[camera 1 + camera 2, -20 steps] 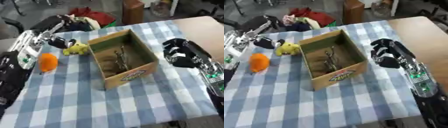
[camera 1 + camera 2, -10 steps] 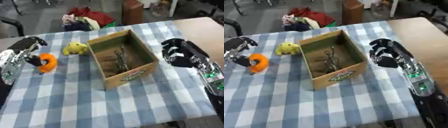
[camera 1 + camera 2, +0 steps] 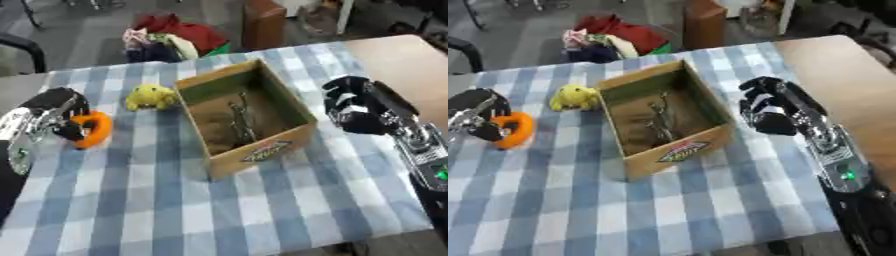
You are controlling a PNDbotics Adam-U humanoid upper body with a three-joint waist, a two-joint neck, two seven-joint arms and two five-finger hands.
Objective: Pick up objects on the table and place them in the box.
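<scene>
An open cardboard box [image 3: 254, 112] stands mid-table on the checked cloth, with a metal tool [image 3: 241, 120] lying inside. A yellow toy [image 3: 150, 96] sits just left of the box. Further left lies an orange object [image 3: 91, 129], and my left hand [image 3: 57, 112] is on it with its fingers curled round its left side. My right hand [image 3: 773, 107] hovers right of the box with its fingers curled and nothing in them.
The blue and white checked cloth [image 3: 201, 200] covers most of the table; bare wood [image 3: 402, 60] shows at the right. A pile of coloured cloth [image 3: 171, 37] and a brown box [image 3: 262, 22] lie on the floor beyond the far edge.
My left hand has swung from above the yellow toy down and left onto the orange object and closed round it. The right hand has stayed in place.
</scene>
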